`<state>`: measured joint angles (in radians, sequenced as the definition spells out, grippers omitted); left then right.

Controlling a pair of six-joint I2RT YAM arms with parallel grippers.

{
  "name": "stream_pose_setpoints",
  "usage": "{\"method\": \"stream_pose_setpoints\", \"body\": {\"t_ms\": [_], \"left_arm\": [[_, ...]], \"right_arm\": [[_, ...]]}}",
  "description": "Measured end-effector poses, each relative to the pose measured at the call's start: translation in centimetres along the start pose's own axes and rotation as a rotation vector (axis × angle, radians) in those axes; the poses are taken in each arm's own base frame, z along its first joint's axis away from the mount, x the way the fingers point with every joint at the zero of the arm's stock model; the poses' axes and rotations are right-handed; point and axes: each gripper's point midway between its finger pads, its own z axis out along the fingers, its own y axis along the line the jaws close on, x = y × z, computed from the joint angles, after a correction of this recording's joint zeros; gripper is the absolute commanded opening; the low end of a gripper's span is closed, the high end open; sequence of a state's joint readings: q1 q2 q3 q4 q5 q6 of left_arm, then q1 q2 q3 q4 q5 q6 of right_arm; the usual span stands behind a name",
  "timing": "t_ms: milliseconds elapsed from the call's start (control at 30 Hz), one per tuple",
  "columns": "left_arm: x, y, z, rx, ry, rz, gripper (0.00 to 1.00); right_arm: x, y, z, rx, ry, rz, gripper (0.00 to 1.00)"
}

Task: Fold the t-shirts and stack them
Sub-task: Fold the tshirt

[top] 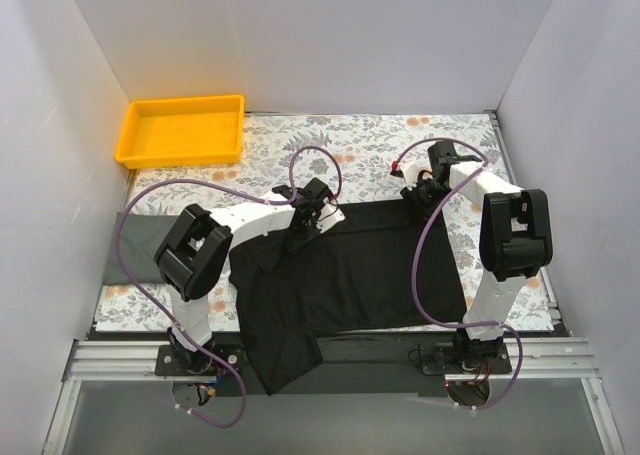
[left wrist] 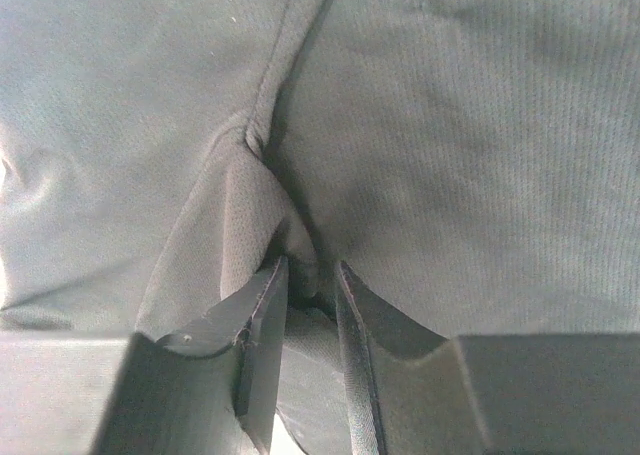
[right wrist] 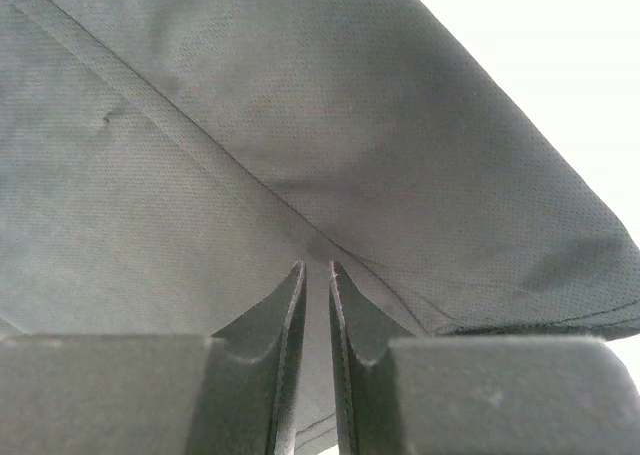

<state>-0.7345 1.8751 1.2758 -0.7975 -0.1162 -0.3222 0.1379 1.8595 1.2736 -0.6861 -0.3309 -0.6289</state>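
shirt (top: 350, 275): spread on surface (top: 380, 140), long axis left-right
left pincer (top: 303, 225): nearly closed, pinching a fold at the far-left edge
right pincer (top: 415, 197): nearly closed on the far-right hem
relation: shirt body lies nearward of both

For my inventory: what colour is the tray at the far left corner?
The tray is yellow-orange; top external view shows it best.
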Motion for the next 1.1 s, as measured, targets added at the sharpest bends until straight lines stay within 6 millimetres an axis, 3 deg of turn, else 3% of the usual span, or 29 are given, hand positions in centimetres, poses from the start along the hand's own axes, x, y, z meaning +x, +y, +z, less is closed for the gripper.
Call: {"method": "stream_pose_setpoints", "body": {"t_ms": [133,300,433,600,900,1100], "left_arm": [[0.3,-0.1,0.0,0.005,0.014,0.008,0.2],[0.4,-0.1,0.0,0.007,0.016,0.018,0.04],[0.5,0.0,0.0,0.001,0.019,0.022,0.03],[0.5,0.3,0.1,-0.013,0.021,0.026,0.14],[0.6,0.2,0.2,-0.008,0.024,0.036,0.22],[1.0,-1.0,0.5,0.056,0.04,0.047,0.29]], "right_arm": [[0.1,-0.2,0.0,0.009,0.007,-0.003,0.2],[0.2,-0.2,0.0,0.012,0.009,-0.003,0.2],[0.2,-0.3,0.0,0.014,0.011,-0.004,0.2],[0.2,-0.3,0.0,0.014,0.011,-0.006,0.2],[0.2,-0.4,-0.1,0.018,0.014,-0.011,0.2],[0.3,-0.5,-0.1,0.024,0.018,-0.015,0.2]]}}
